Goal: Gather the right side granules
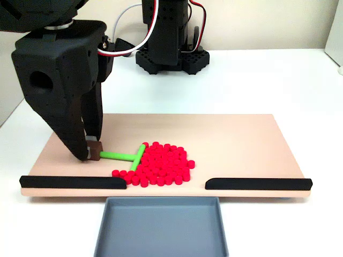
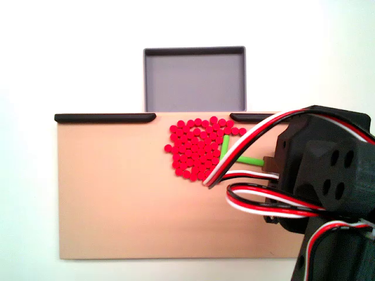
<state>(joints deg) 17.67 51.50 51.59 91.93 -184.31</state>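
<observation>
While the granules [image 1: 158,164] already lie packed in one heap near the front gap between the two black rails [image 1: 72,182], none has reached the grey tray [image 1: 161,227] below, so pushing through seems left. At the board's [image 1: 241,144] left, the gripper [image 1: 92,150] pinches the green T-shaped stick [image 1: 124,156] by its stem end

From above, the heap [image 2: 196,149] sits left of the stick [image 2: 237,153]; cables [image 2: 246,175] hide the grip

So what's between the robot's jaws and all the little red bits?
The green T-shaped stick. In a fixed view the gripper pinches its stem end, and its crossbar rests against the red granules.
</observation>
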